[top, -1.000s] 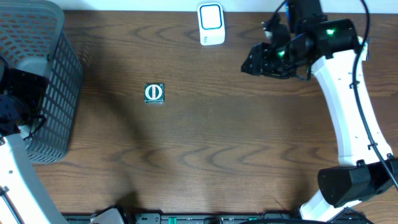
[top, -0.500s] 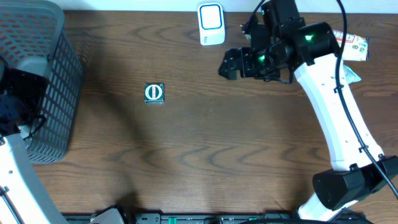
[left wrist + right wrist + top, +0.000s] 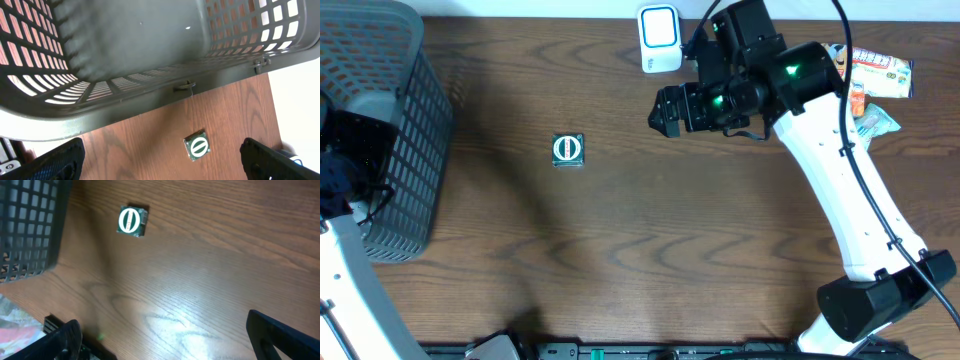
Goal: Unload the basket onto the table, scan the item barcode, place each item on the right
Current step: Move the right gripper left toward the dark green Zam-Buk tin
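A: Is there any writing to read?

B: No legible words or numbers. The small green box (image 3: 567,149), down and left of the scanner (image 3: 660,38), shows a white ring crossed by one white bar. Packets (image 3: 878,72) right of the scanner carry print too small to read.

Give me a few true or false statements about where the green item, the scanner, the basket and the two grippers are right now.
1. The green item lies on the table, outside the basket. True.
2. The right gripper holds the green item. False: it is open and empty, and the item lies apart from it on the table.
3. The white scanner stands near the table's edge. True.
4. The left gripper is shut on the basket's rim. False: its jaws stand wide open with nothing between them.
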You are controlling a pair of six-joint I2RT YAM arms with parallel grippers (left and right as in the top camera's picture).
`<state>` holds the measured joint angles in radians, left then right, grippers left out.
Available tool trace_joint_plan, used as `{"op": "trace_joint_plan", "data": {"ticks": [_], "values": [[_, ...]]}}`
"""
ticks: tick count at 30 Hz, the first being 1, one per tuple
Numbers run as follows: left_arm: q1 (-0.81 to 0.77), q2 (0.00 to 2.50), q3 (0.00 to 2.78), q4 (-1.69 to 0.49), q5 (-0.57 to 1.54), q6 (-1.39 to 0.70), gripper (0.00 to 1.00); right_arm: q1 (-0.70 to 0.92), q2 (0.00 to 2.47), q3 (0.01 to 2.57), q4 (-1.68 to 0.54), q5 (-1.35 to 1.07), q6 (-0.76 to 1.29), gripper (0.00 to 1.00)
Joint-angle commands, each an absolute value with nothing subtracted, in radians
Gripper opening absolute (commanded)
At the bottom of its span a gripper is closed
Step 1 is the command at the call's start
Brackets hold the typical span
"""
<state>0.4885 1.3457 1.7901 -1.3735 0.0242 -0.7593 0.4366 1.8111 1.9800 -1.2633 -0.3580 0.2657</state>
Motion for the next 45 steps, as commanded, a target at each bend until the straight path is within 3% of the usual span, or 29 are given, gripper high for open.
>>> {"op": "trace_joint_plan", "data": {"ticks": [1,9,21,31,35,45], "values": [[0.492,1.346,1.793,-1.376,0.019,-0.761,0.97,0.458,1.786,1.981,-1.252,-0.340,0.257,0.99],[0.492,1.346,1.793,-1.376,0.019,-0.761,0.98,0.487,1.786,1.962,-1.194,-0.273,0.271,0.99],[0.492,1.346,1.793,-1.376,0.019,-0.761,0.98,0.507,1.787,1.749,-0.889,-0.270,0.367,0.99],[0.492,1.346,1.793,-1.376,0.019,-0.761,0.98,0.617,1.826,1.480,-0.389,-0.284,0.429,0.99],[0.492,1.346,1.793,-1.376,0.019,-0.761,0.98,0.660,1.909,1.521,-0.297,-0.283,0.493,0.99],[0.492,1.346,1.793,-1.376,0.019,-0.761,0.98,0.695,2.252,1.981,-0.518,-0.295,0.447,0.99]]}}
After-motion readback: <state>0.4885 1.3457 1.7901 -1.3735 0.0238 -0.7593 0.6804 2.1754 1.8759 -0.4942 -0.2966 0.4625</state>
